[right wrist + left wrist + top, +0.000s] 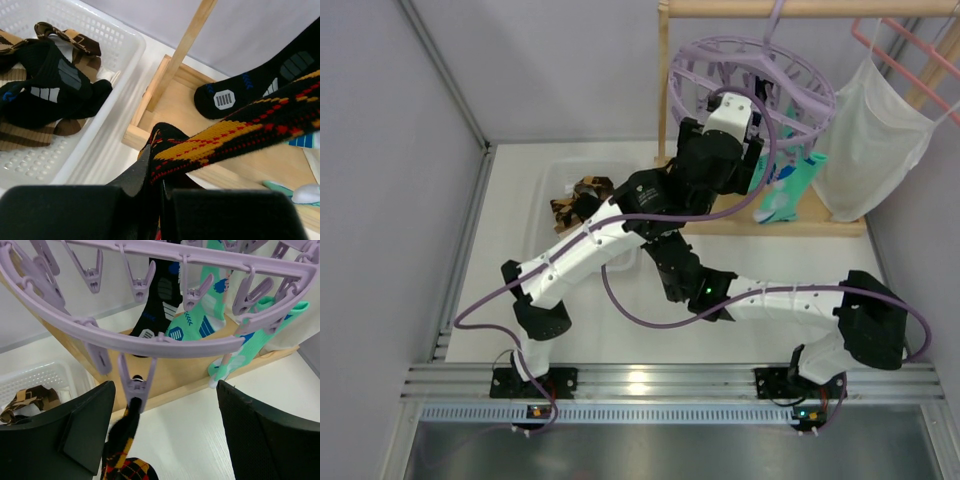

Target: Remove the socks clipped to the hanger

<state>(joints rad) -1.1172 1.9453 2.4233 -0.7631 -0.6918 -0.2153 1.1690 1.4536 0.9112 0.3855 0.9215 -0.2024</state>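
Left end effector point(166, 395) released, jaws wide apart, just below the hanger point(150, 340) rim. One peg point(136, 385) there clips the argyle sock point(122, 460). Right end effector point(160, 185) clenched on that sock, below the hanger. We see a teal sock point(210, 315) and a black sock point(160, 295) clipped at the hanger's far side.

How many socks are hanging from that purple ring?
4. A black sock at the back; a mint-green sock beside it; a second mint-green sock farther right; a plaid sock on the nearest clip. More may hang out of view.
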